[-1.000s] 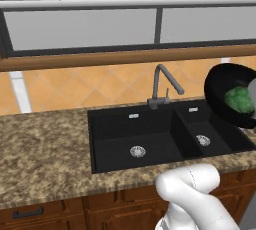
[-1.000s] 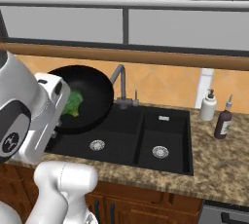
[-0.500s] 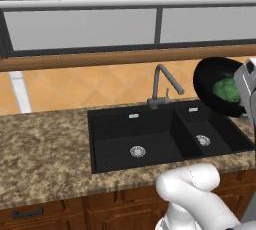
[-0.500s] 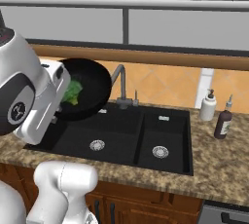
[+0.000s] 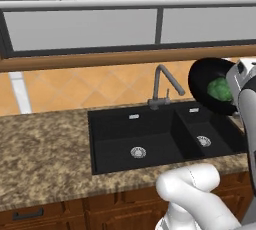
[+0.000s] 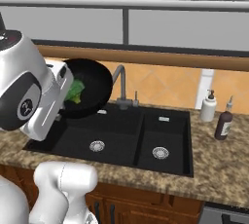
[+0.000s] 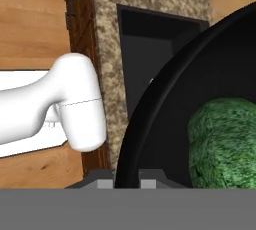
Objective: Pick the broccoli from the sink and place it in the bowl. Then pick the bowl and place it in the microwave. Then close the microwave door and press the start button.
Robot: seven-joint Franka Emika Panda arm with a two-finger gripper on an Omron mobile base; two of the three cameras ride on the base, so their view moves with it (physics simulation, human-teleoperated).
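In the hand view, the gripper (image 7: 126, 180) sat at the bottom edge, its jaws clamped on the rim of the bowl (image 7: 150, 119), whose black curve swept across the right half of the frame. The broccoli (image 7: 225, 141) lay inside it at lower right.

In the left base view the bowl (image 5: 202, 81) hung at the right edge, tipped on its side with its hollow facing the camera, above the right basin of the sink (image 5: 150, 134); the broccoli (image 5: 219, 89) rested against its lower inner wall. In the right base view the bowl (image 6: 95, 89) showed left of centre, the broccoli (image 6: 75, 91) at its left, next to the white hand.

Beyond, the faucet (image 6: 121, 86) rose behind the sink (image 6: 121, 138) at mid-frame. A white soap dispenser (image 6: 209, 106) and a brown bottle (image 6: 224, 121) stood on the granite counter (image 6: 219, 159) toward the right edge.
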